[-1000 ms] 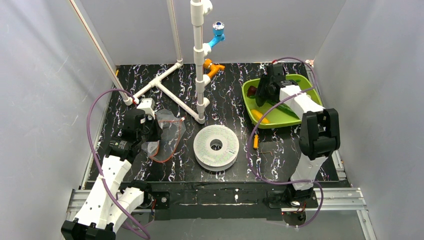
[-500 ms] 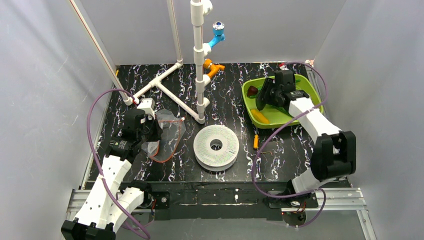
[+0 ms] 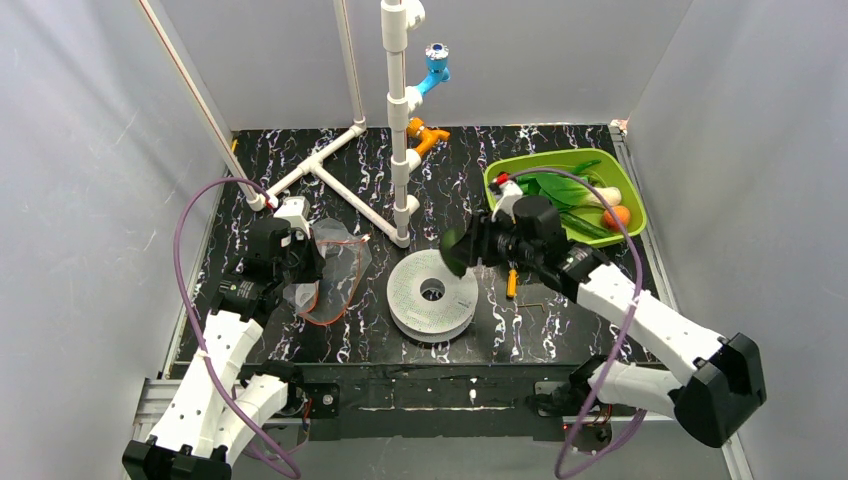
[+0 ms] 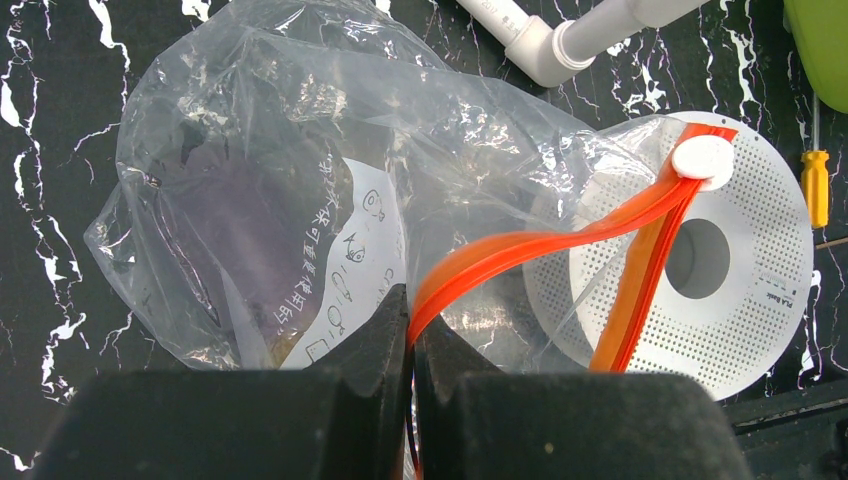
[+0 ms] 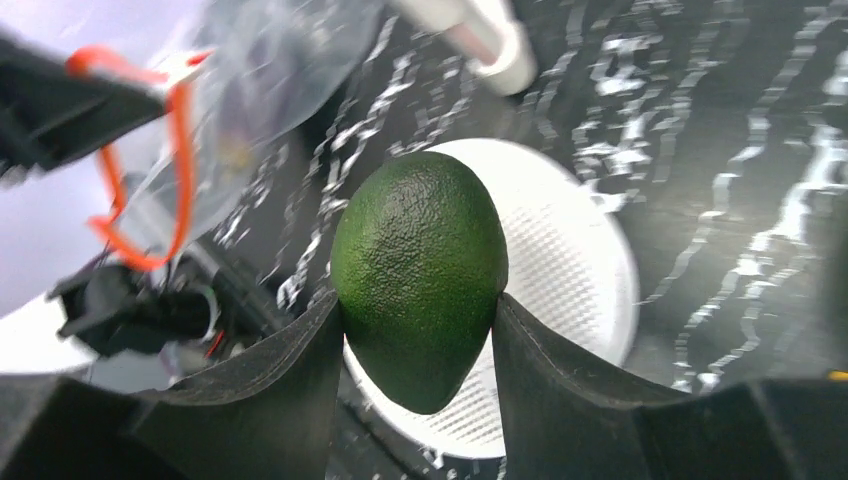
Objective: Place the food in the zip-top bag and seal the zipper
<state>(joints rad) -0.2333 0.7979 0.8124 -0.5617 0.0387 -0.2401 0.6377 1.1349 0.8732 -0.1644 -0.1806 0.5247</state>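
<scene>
Green avocado (image 5: pixel 420 275) is pinched between the two fingers of the right gripper (image 5: pixel 416 300), narrow end towards the wrist; jaws held part-way apart by the fruit's width; in the top view that arm reaches left across the table, and the avocado hangs over the right rear part of the white perforated disc (image 3: pixel 432 291). Left gripper (image 4: pixel 411 320) has its jaws pressed together on the zipper (image 4: pixel 530 245), clamping the orange-red strip near one end; zip-top bag (image 4: pixel 280 170) lies crumpled on the black marbled table (image 3: pixel 260 160) left of the disc, mouth gaping towards the disc, white slider tab (image 4: pixel 702 158) at the strip's far end over the disc. Dim purplish shape shows through the film; can't tell what it is. Lime-green tray (image 3: pixel 497 200) sits at the right rear, well apart from the bag; bok choy (image 3: pixel 570 190) and orange (image 3: pixel 616 216) lie in it. Small orange-handled screwdriver (image 3: pixel 511 283) lies on the table just right of the disc. White pipe frame (image 3: pixel 340 185) stands behind the bag.
</scene>
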